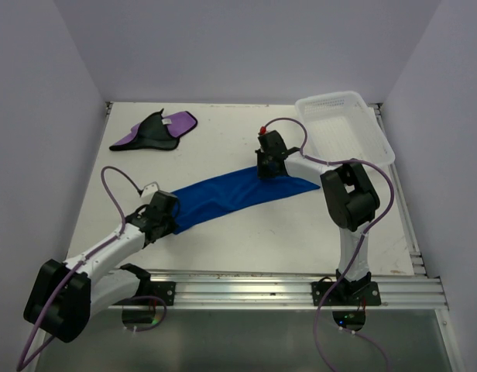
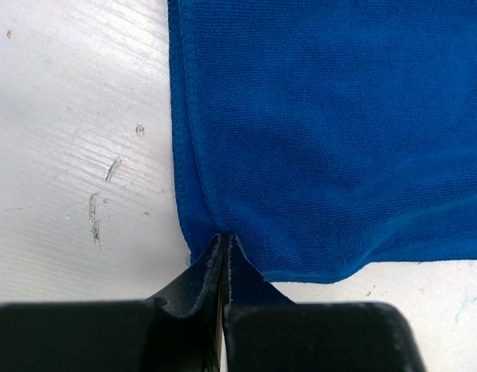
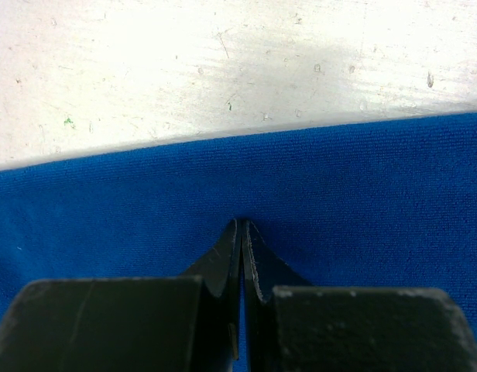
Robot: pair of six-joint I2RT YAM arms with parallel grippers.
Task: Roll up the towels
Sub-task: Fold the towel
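The blue towel (image 1: pixel 231 195) lies as a long narrow band across the middle of the table, running from lower left to upper right. My left gripper (image 1: pixel 172 215) is shut on its lower-left end; in the left wrist view the gripper (image 2: pixel 225 237) pinches the towel (image 2: pixel 331 132) near a corner. My right gripper (image 1: pixel 268 169) is shut on the band toward its upper-right end; in the right wrist view the closed tips (image 3: pixel 242 223) are in the blue cloth (image 3: pixel 362 186). The purple towel (image 1: pixel 157 132), black side partly up, lies crumpled at the back left, apart from both grippers.
A white mesh basket (image 1: pixel 343 124) stands at the back right, partly over the table's edge. Purple walls close in the table at the back and sides. A metal rail (image 1: pixel 246 288) with the arm bases runs along the near edge.
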